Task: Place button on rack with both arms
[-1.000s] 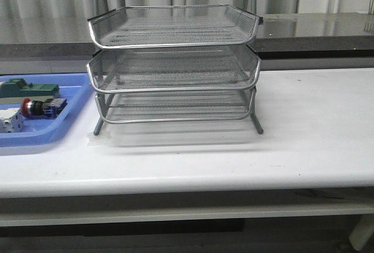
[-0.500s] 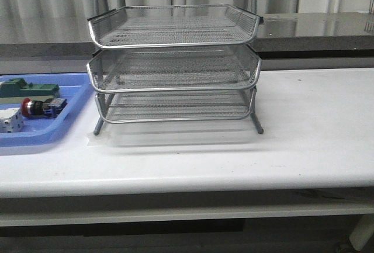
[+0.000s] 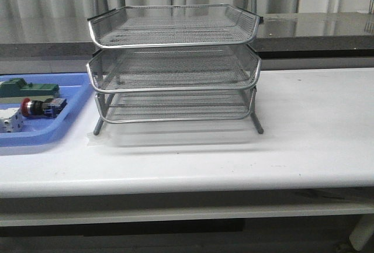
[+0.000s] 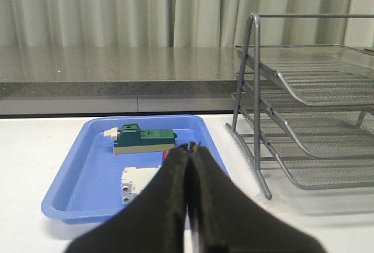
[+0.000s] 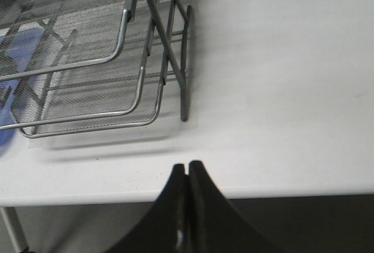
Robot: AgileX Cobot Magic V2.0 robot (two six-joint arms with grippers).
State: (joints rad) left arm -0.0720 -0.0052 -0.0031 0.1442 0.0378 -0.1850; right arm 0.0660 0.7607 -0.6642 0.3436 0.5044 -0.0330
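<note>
The button (image 3: 41,107), with red head, black body and blue rear block, lies on its side in the blue tray (image 3: 58,131) at the table's left. The three-tier wire rack (image 3: 174,66) stands mid-table, all tiers empty. Neither arm shows in the front view. In the left wrist view my left gripper (image 4: 190,146) is shut and empty, in front of the tray; only a red sliver of the button (image 4: 165,155) shows beside its fingers. In the right wrist view my right gripper (image 5: 187,163) is shut and empty over the table's front edge, short of the rack (image 5: 87,66).
The blue tray (image 4: 87,153) also holds a flat green block (image 4: 143,138) and a white dotted cube (image 4: 135,184). A grey counter (image 3: 315,28) runs behind the table. The rack's thin legs (image 5: 182,83) stand on the white tabletop (image 3: 315,124).
</note>
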